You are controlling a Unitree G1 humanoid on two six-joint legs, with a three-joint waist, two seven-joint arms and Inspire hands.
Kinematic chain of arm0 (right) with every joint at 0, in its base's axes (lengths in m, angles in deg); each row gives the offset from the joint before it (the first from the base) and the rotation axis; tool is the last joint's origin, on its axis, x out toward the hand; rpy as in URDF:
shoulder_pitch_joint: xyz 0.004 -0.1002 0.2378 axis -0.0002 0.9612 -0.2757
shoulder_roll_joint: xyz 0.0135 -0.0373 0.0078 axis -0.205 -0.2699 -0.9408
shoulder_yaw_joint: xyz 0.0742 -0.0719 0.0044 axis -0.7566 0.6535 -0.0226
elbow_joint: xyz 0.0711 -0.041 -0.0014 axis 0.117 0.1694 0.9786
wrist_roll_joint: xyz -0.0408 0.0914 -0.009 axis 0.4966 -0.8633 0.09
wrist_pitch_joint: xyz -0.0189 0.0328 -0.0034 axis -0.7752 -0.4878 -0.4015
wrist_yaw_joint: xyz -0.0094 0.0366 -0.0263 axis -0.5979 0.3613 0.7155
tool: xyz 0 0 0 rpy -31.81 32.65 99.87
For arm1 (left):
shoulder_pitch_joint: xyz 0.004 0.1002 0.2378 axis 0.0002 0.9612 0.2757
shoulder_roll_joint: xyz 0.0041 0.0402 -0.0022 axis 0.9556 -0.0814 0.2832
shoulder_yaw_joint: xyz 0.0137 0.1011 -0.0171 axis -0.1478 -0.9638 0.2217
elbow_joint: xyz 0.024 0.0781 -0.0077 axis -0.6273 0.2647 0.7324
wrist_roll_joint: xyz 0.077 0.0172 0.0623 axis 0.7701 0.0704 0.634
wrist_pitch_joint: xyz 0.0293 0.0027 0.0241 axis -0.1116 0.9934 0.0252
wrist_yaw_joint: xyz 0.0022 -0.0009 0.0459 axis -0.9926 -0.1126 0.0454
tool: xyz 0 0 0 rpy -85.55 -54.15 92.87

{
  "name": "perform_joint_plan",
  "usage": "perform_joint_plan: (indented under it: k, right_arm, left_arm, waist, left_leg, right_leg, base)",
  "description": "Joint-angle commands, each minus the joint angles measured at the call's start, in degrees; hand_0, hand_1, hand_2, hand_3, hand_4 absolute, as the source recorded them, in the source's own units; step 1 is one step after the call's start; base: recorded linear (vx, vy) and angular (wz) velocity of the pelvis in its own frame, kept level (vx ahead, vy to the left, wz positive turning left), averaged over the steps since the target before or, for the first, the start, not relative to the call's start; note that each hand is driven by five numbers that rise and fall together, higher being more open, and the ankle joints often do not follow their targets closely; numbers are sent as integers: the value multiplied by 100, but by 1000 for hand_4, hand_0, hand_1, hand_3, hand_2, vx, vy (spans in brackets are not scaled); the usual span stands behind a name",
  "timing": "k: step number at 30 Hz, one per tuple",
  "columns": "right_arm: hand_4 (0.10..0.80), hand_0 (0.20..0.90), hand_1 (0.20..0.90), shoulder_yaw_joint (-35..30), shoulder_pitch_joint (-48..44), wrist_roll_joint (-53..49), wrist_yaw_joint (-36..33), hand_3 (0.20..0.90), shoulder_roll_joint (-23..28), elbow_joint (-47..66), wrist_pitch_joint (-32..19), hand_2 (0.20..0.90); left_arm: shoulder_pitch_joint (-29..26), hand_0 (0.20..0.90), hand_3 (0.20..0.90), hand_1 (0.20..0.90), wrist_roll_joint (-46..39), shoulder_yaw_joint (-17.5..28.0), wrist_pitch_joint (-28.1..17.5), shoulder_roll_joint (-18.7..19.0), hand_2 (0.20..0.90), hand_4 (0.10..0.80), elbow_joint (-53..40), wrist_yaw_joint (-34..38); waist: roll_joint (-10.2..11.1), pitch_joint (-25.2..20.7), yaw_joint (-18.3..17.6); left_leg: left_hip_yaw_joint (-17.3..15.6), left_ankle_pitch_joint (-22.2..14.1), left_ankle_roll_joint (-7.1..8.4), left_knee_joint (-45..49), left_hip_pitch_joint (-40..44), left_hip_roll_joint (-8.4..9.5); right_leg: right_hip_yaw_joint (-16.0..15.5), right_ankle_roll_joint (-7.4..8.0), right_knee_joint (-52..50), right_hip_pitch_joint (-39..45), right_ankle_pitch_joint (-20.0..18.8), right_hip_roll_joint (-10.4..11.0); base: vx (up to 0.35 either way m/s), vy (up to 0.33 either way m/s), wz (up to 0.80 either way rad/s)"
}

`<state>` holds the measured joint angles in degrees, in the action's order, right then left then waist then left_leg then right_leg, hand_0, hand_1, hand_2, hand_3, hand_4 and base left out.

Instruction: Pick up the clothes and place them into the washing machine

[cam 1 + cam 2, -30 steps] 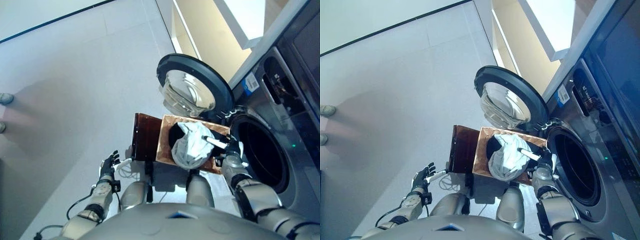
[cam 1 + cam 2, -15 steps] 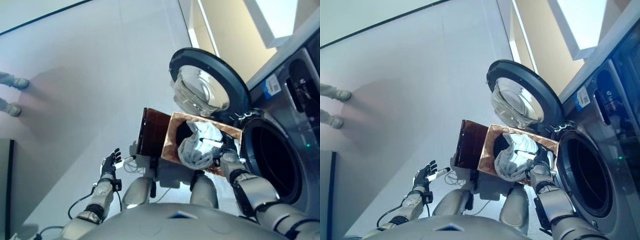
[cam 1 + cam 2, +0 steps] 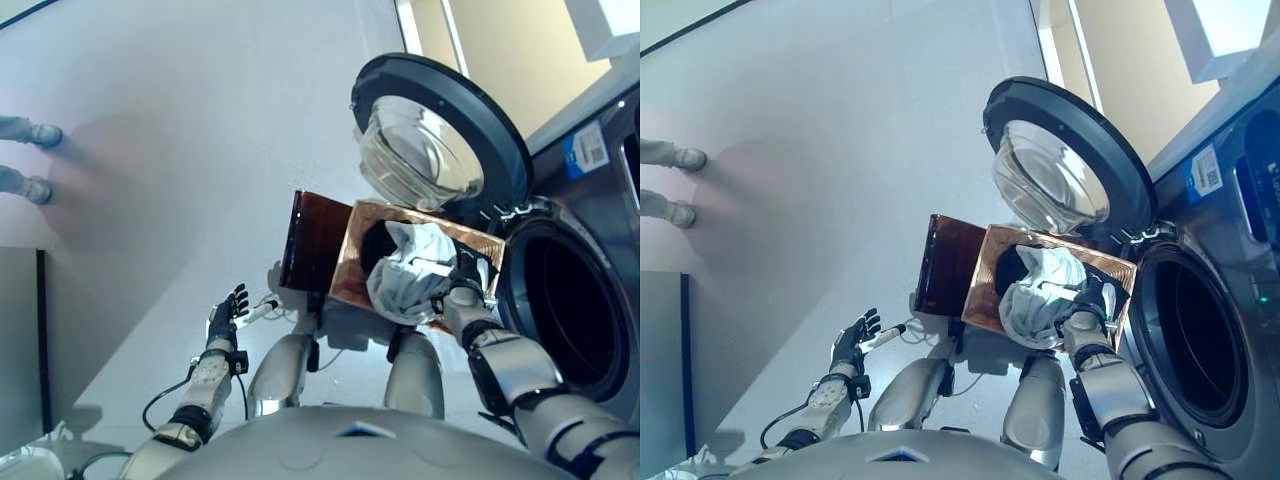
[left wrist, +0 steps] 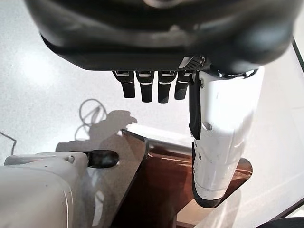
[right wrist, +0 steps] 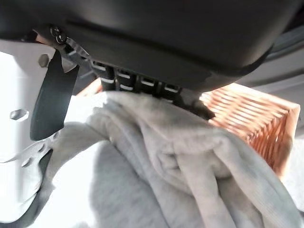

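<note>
A light grey garment (image 3: 408,278) lies bunched in a wicker basket (image 3: 349,262) on the floor, over a dark garment (image 3: 377,243). My right hand (image 3: 463,276) rests on the bundle's right side, at the basket's edge nearest the machine. In the right wrist view its fingers (image 5: 127,80) are open against the grey cloth (image 5: 166,180), with the white-covered thumb (image 5: 19,142) alongside. The washing machine's drum opening (image 3: 570,310) gapes just right of the basket, and its round door (image 3: 440,140) is swung open behind. My left hand (image 3: 228,312) hangs open at the lower left, holding nothing.
A dark red-brown panel (image 3: 310,240) stands against the basket's left side and shows in the left wrist view (image 4: 156,190) too. A person's shoes (image 3: 25,185) are at the far left on the pale floor. A low grey ledge (image 3: 20,350) fills the lower left corner.
The camera has tilted, shifting the whole picture. My right hand's thumb lay across the top of the grey garment; now the hand is a little lower. The left hand has shifted a little.
</note>
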<state>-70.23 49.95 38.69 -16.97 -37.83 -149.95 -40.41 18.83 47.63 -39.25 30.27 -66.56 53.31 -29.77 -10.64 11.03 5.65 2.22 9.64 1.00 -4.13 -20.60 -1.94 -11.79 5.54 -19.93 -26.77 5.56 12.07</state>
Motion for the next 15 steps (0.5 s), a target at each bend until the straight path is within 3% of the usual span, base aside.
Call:
perform_joint_plan:
  k: [1,15]
  right_arm:
    - [300,200,200,352,-476,94,202,200,-392,167,-58,200]
    - [300,200,200,336,-353,212,184,200,-405,243,-88,200]
  left_arm:
    - [-406,900,900,900,-81,-128,-213,302,900,800,-340,104]
    - [-515,900,900,900,-1,-118,-223,307,900,800,-103,236]
  waist:
    - [305,336,195]
    - [459,257,167]
  left_leg:
    - [-81,-467,444,129,284,104]
    - [-14,-492,431,121,263,108]
  right_leg:
    - [184,356,1954,784,-1342,529]
    - [117,373,1950,814,-1319,553]
  base:
    - [0,0,0]
    - [15,-3,4]
